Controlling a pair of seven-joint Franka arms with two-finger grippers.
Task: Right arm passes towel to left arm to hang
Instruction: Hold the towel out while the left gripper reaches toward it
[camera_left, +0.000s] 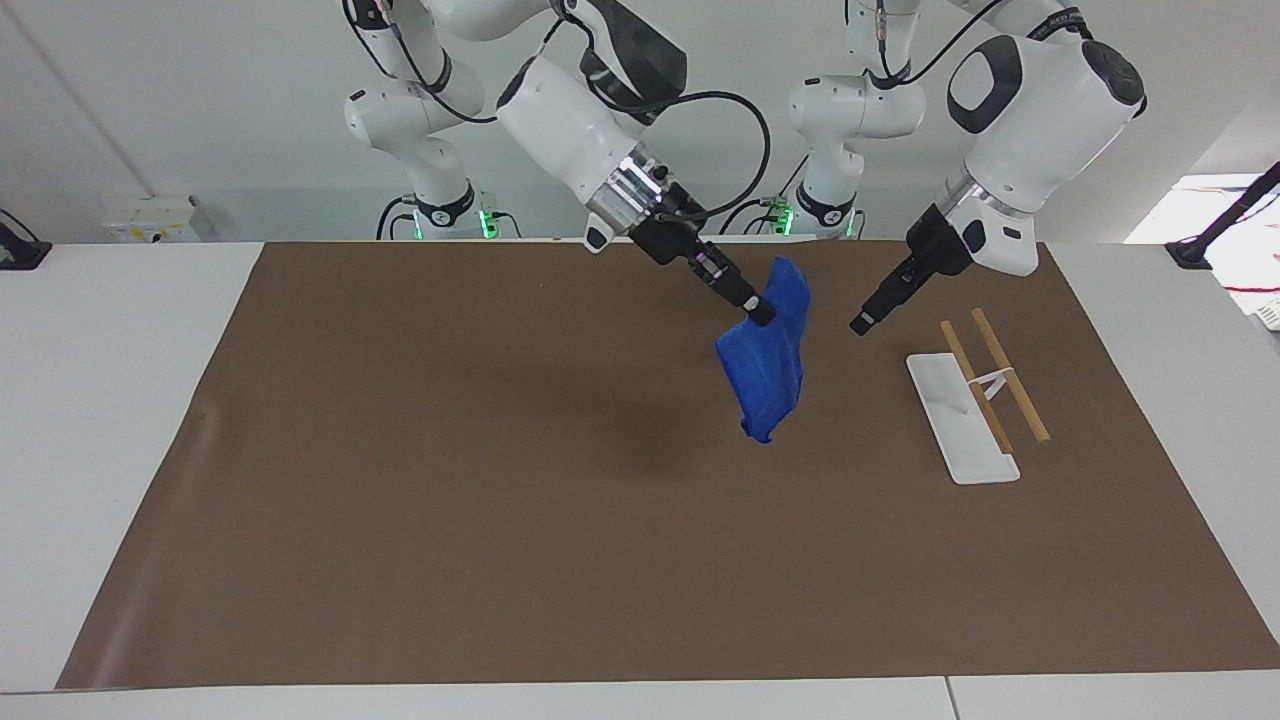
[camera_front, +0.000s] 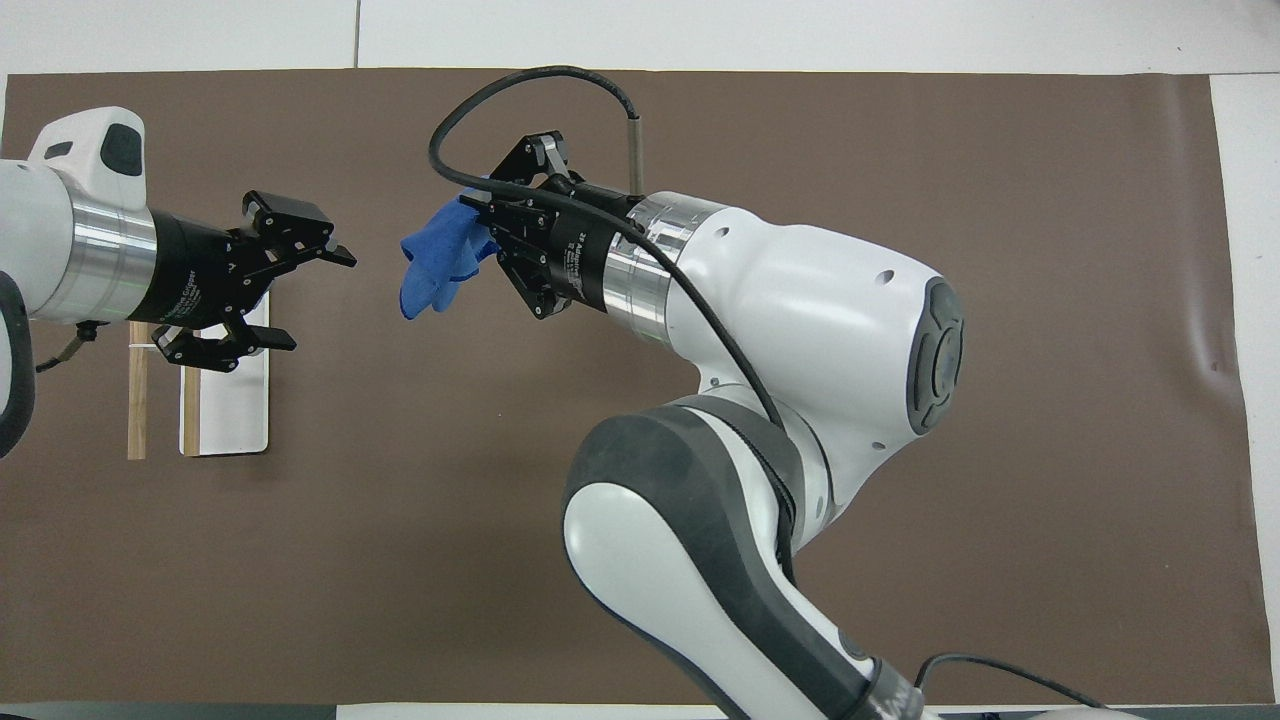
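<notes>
We see the right gripper raised over the brown mat, its fingertips pinched tight on the upper edge of the blue towel, which hangs free in the air below it, clear of the mat. In the overhead view the towel shows as a bunched fold at the tip of the right gripper, with the black cable looping above the wrist.

The left gripper is also in the air, just beside the towel on the side toward the left arm's end of the table, pointing at it but not touching it. From above, the left gripper has its fingers spread wide, with a gap of bare mat between them and the cloth.

The white rack base lies on the mat toward the left arm's end, with two wooden bars held over and beside it on a thin white stand.
</notes>
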